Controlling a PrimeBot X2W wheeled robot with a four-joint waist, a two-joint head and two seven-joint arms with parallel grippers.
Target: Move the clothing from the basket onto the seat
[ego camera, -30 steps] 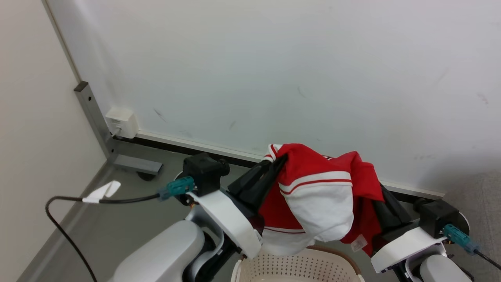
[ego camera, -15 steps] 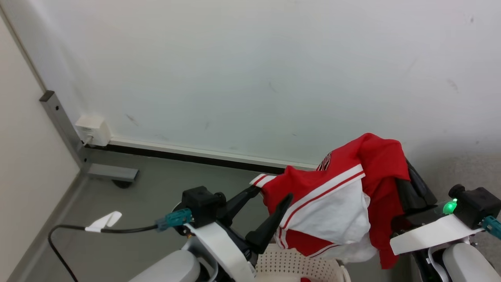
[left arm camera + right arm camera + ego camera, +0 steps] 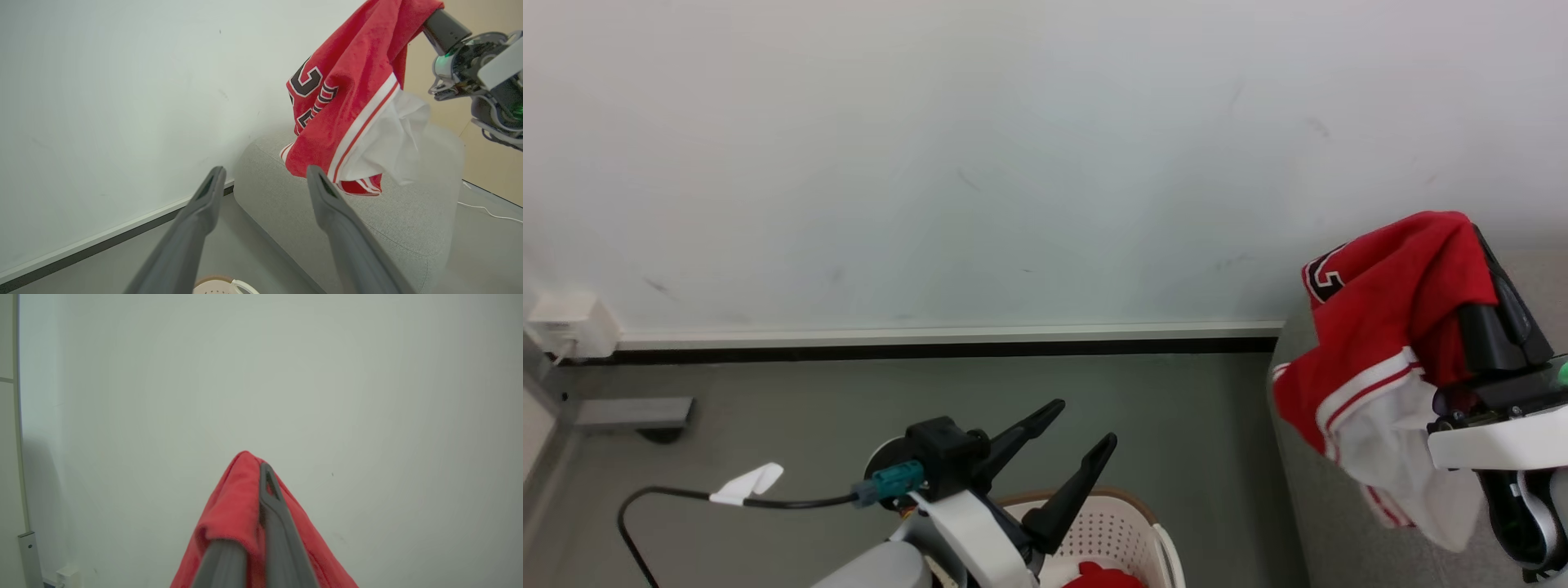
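A red garment [image 3: 1380,327] with white trim and black-and-white numerals hangs from my right gripper [image 3: 1478,245], which is shut on it above the grey sofa [image 3: 1307,490]. The left wrist view shows the garment [image 3: 339,102] dangling over the sofa's rounded end [image 3: 347,212]. In the right wrist view, red cloth [image 3: 233,514] drapes over my shut right gripper [image 3: 263,473]. My left gripper [image 3: 1084,422] is open and empty above the cream basket [image 3: 1131,510]; its fingers [image 3: 204,196] stand wide apart. A second red garment [image 3: 1103,578] peeks from the basket.
A pale wall with a white and black baseboard [image 3: 931,343] runs behind. A socket box [image 3: 564,322] and a grey metal foot [image 3: 629,412] sit at the far left. A black cable with a white tag [image 3: 743,482] trails from my left wrist. Grey floor lies between basket and wall.
The camera has turned right. My left gripper let go of the red garment and opened, staying near the basket. My right gripper carried the garment right, over the sofa.
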